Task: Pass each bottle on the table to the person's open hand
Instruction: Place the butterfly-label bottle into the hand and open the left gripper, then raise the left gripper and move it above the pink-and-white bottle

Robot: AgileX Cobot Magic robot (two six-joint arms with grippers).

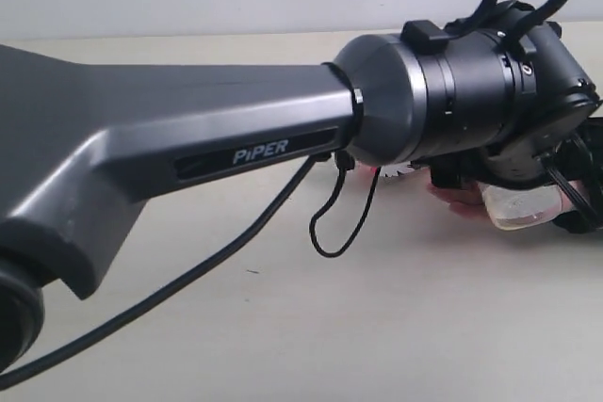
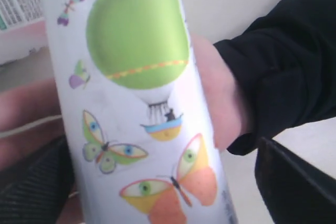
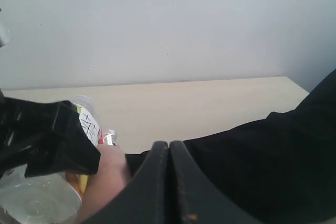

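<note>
Exterior view is mostly grey left arm [image 1: 188,138], reaching over the pale worktop [image 1: 283,327] toward 3 o'clock, where the bottle [image 1: 518,206] lies on the person's open hand [image 1: 457,200], clear base toward the camera. Close up, its balloon-and-butterfly label runs lengthwise across the gap between the left fingers [image 2: 294,177], one standing clear of it, so they look parted rather than clamped; backing straight off seems the next need. Right fingers [image 3: 160,182] are pressed together, empty, beside a black sleeve [image 3: 273,166].
</note>
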